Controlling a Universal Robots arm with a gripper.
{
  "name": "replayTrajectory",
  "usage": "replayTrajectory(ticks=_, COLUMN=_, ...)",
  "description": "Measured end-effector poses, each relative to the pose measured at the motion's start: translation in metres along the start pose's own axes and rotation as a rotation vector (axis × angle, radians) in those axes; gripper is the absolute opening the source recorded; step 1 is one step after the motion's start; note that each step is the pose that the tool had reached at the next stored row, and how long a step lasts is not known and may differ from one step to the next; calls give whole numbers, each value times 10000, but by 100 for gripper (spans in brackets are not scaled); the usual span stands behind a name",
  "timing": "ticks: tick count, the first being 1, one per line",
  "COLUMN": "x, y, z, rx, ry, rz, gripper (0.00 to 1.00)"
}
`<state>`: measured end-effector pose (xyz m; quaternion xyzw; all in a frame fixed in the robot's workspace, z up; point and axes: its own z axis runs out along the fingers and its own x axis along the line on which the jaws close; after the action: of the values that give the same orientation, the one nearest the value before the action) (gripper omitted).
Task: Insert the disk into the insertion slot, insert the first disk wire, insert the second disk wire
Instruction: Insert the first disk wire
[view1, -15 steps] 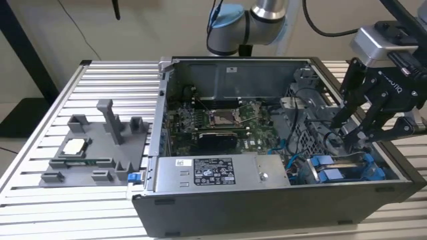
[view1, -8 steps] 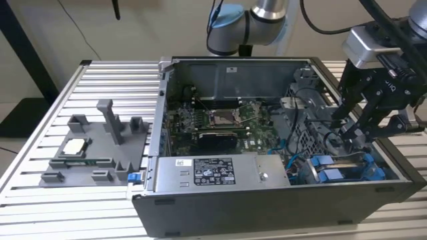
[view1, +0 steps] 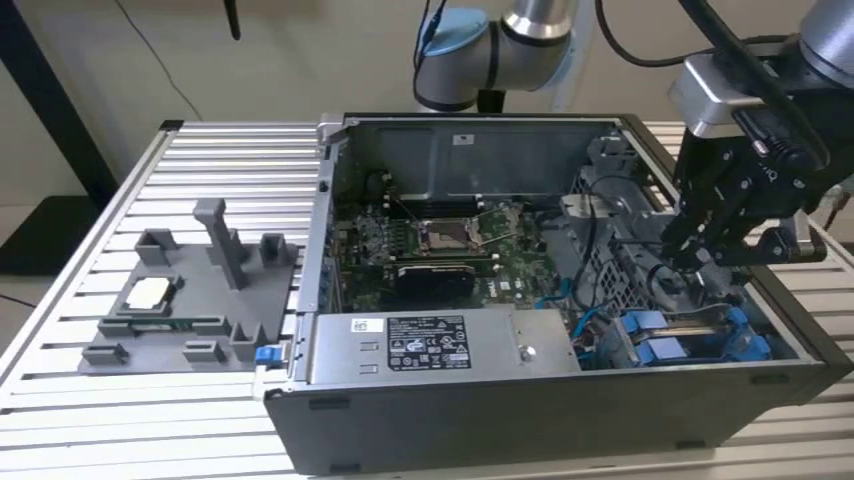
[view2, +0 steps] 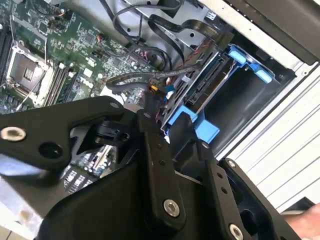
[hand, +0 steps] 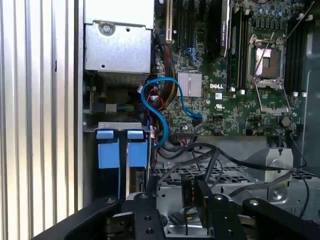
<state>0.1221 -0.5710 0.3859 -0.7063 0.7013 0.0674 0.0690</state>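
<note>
Slatted table (view1: 200, 150), black claw (view1: 691, 250), blue-framed disk (view2: 209, 83)

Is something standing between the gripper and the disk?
Nothing visible does. The disk in its blue carrier sits in the insertion slot, and the gripper hangs over the case near it. Black cables lie to the disk's side.

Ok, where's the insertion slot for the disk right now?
The insertion slot sits in the near corner of the computer case, on the exterior view's right, beside the grey power-supply box and below the gripper.
</note>
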Motion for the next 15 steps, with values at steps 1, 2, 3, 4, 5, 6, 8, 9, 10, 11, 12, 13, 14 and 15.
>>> replayTrajectory(ticks=1, x=-3, y=0, z=2, rx=29, ry=-30, rz=14, gripper=38)
replayTrajectory(ticks=2, x=-5, y=1, z=5, rx=55, ry=-59, rz=28, gripper=31)
replayTrajectory(ticks=3, x=-7, y=2, z=8, rx=82, ry=-85, rz=42, gripper=31)
replayTrajectory(ticks=4, x=-10, y=2, z=11, rx=108, ry=-110, rz=57, gripper=31)
replayTrajectory(ticks=5, x=-12, y=3, z=14, rx=130, ry=-133, rz=72, gripper=31)
replayTrajectory(ticks=6, x=-13, y=3, z=17, rx=150, ry=-154, rz=91, gripper=31)
replayTrajectory(ticks=8, x=-15, y=4, z=22, rx=182, ry=-186, rz=132, gripper=31)
replayTrajectory(ticks=9, x=-15, y=4, z=25, rx=196, ry=-199, rz=153, gripper=29)
replayTrajectory(ticks=10, x=-14, y=5, z=28, rx=208, ry=-210, rz=174, gripper=22)
replayTrajectory(ticks=11, x=-14, y=5, z=30, rx=220, ry=-220, rz=196, gripper=22)
replayTrajectory(ticks=12, x=-14, y=6, z=31, rx=232, ry=-231, rz=218, gripper=19)
replayTrajectory(ticks=13, x=-14, y=6, z=33, rx=244, ry=-243, rz=234, gripper=19)
replayTrajectory(ticks=14, x=-15, y=6, z=35, rx=255, ry=-251, rz=243, gripper=19)
replayTrajectory(ticks=15, x=-15, y=6, z=35, rx=262, ry=-253, rz=246, gripper=19)
